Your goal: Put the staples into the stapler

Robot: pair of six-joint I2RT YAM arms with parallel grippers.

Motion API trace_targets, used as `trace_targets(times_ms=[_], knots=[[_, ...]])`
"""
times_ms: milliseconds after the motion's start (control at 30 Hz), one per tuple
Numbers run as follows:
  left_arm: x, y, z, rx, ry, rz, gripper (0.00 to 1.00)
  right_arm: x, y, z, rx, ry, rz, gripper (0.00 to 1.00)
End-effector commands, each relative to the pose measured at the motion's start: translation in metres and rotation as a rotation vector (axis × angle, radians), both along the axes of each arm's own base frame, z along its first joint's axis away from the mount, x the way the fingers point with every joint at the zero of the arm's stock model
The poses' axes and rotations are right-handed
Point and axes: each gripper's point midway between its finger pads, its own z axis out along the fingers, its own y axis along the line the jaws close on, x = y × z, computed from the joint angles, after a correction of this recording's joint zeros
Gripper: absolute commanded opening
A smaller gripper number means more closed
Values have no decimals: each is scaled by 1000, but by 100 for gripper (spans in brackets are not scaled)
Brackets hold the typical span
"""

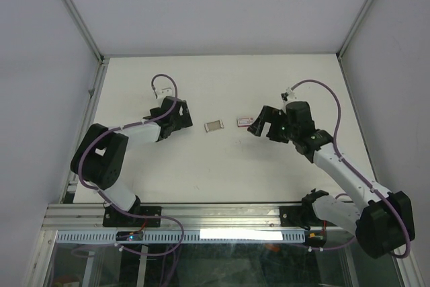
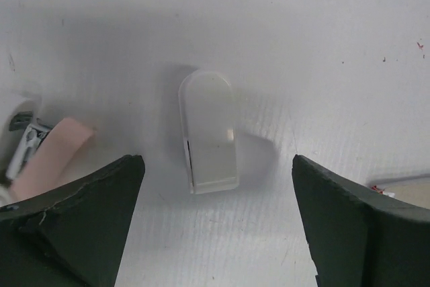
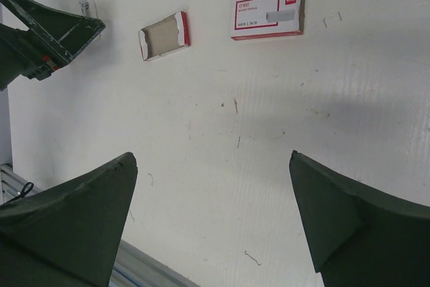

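The pink stapler (image 2: 50,156) lies at the left edge of the left wrist view, grey metal showing at its end. A translucent white rounded piece (image 2: 209,132) lies on the table just ahead of my left gripper (image 2: 216,159) (image 1: 178,113), whose jaws stand open and empty. The staples' greyish inner tray (image 3: 163,33) (image 1: 213,126) and red-and-white sleeve (image 3: 267,13) (image 1: 243,121) lie apart between the arms. A grey bar shows on the sleeve's face; I cannot tell whether it is a strip or print. My right gripper (image 3: 211,155) (image 1: 259,124) hangs open, empty, near the sleeve.
A few loose bent staples (image 3: 332,17) lie scattered on the white table (image 1: 222,85). The metal rail (image 1: 215,216) runs along the near edge by the arm bases. Grey walls close the table at the back and both sides.
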Motion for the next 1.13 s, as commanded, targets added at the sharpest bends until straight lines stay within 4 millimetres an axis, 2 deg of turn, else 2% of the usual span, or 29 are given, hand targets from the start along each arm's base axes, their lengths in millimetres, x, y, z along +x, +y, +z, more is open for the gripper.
trace_targets(times_ms=[0,67,133,233,300,400,467,533,600,667,700,767,1000,1100], knots=[[21,-21,40,-80,-110,-89,99,21,0,6,-19,-104,1,99],[25,-29,54,-107,-148,-144,99,31,-1,6,-47,-136,0,99],[32,-27,73,-142,-189,-157,99,47,-7,5,-92,-168,-13,100],[48,5,99,-199,-261,-100,99,75,-32,7,-146,-210,-91,99],[54,39,115,-245,-319,-39,99,95,-63,11,-155,-237,-185,99],[48,109,139,-292,-442,115,99,111,-117,16,-175,-280,-340,99],[34,161,147,-291,-533,264,99,114,-152,20,-199,-331,-454,99],[8,203,139,-212,-592,452,99,108,-179,18,-255,-379,-547,99],[-18,229,130,-116,-618,585,99,100,-198,13,-319,-427,-623,99],[-36,238,122,-58,-648,625,99,93,-205,9,-347,-489,-653,99],[-46,240,111,-35,-645,634,99,90,-206,6,-351,-522,-656,99],[-53,244,102,-10,-668,646,99,81,-208,-6,-354,-570,-662,99],[-34,240,79,32,-571,573,99,80,-213,-27,-387,-603,-676,99],[-35,245,83,25,-620,633,99,85,-214,-31,-401,-602,-671,99]])
